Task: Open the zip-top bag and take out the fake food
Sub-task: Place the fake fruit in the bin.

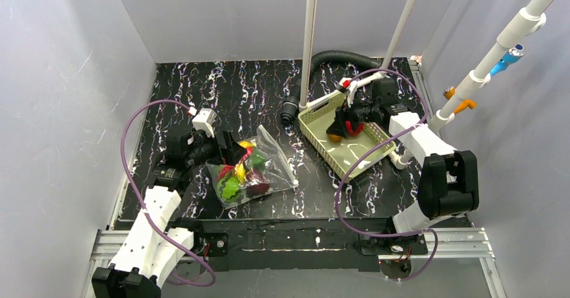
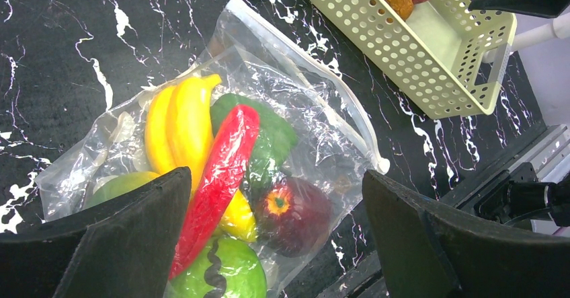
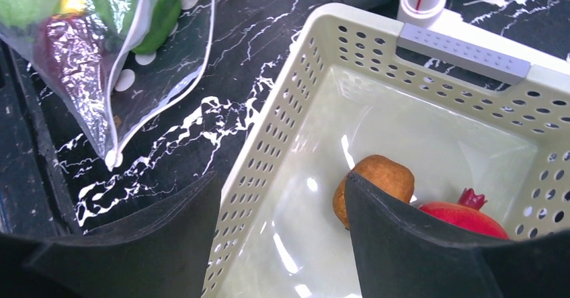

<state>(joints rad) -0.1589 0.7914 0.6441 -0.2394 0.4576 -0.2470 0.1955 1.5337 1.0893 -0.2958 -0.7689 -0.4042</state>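
Flat on black marbled tabletop (image 2: 54, 29): clear dotted zip-top plastic bag (image 2: 316, 109) holding glossy plastic toy fruits and vegetables (image 2: 201, 136). Above it, left end effector (image 2: 279, 177), fingers apart. Over pale green slotted plastic basket (image 3: 269, 143), right end effector (image 3: 279, 180), likewise apart.

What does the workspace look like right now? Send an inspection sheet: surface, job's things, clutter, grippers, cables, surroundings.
Surface: black marbled tabletop.
Job's things: zip-top bag lies left of centre with fake food inside: yellow bananas, red chili, dark red fruit, green pieces. Cannot tell whether the seal is open.
Clutter: pale green basket right of the bag, holding a brown round piece and a red pomegranate.
Grippers: left gripper open above the bag, holding nothing; right gripper open over the basket, holding nothing.
Cables: purple cables loop along both arms; black corrugated hose behind the basket.
Surroundings: grey walls, white poles.
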